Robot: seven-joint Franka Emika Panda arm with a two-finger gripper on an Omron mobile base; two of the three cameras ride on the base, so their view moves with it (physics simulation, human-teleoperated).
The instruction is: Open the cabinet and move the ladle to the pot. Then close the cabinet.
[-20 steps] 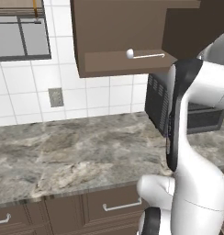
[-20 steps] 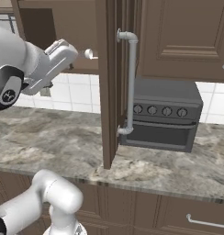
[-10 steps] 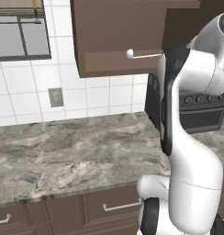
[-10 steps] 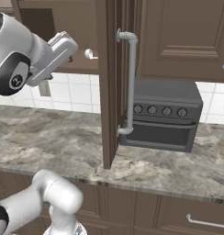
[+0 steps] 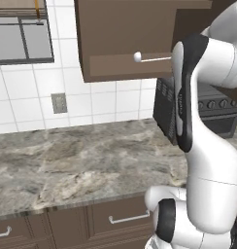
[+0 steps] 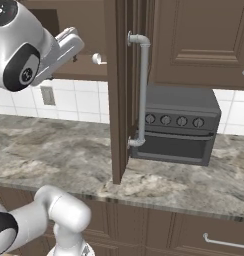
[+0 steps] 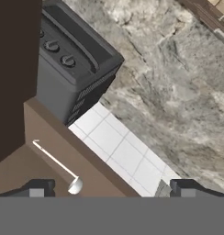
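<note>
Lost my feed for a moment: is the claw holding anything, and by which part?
Nothing is held. The claw is open, and the ladle lies untouched on the cabinet shelf.

From behind my left shoulder, one base camera looks forward and slightly down over my arm at the marble counter (image 5: pixel 67 165) and the inside of the open cabinet (image 5: pixel 125 44); the other, behind my right, faces the same cabinet edge-on to its door and the toaster oven (image 6: pixel 179 125) beyond. Both share the counter, the oven and the ladle (image 5: pixel 149 58) on the shelf. The camera on my hand sits close above that shelf, rolled, looking down past the ladle (image 7: pixel 58 166) to the oven and counter
</note>
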